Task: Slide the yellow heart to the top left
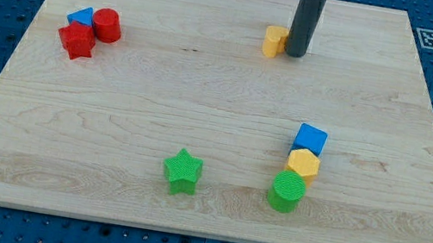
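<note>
Pressing my tip [295, 54] against the right side of the small yellow heart block [274, 41], upper centre of frame; placed there to drive it left across the wooden surface [203, 93]. No gripper fitted.

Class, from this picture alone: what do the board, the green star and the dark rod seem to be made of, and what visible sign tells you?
Board: pale wood, matte; long grain lines show.
Green star: probably plastic, perhaps 3D-printed; uniform colour, fine ridged top.
Dark rod: smooth, dark grey, metal or plastic, unclear. My tip sits just to the view's right of the yellow heart.
</note>
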{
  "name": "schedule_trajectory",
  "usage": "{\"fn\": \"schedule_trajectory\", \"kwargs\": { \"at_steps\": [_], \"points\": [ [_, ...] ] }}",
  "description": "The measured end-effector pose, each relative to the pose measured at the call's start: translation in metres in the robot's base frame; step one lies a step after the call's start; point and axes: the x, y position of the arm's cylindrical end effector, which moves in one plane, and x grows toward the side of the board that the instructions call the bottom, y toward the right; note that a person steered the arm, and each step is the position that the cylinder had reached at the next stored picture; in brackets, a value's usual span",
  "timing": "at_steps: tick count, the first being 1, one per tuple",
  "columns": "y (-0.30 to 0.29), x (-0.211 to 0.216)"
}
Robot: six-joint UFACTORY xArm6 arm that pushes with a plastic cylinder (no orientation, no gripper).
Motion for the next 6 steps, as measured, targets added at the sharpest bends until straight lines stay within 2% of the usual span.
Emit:
{"fn": "schedule_trajectory", "kwargs": {
  "at_steps": [2, 6],
  "points": [
    [-0.031, -0.02],
    [-0.044, 0.008]
  ]
}}
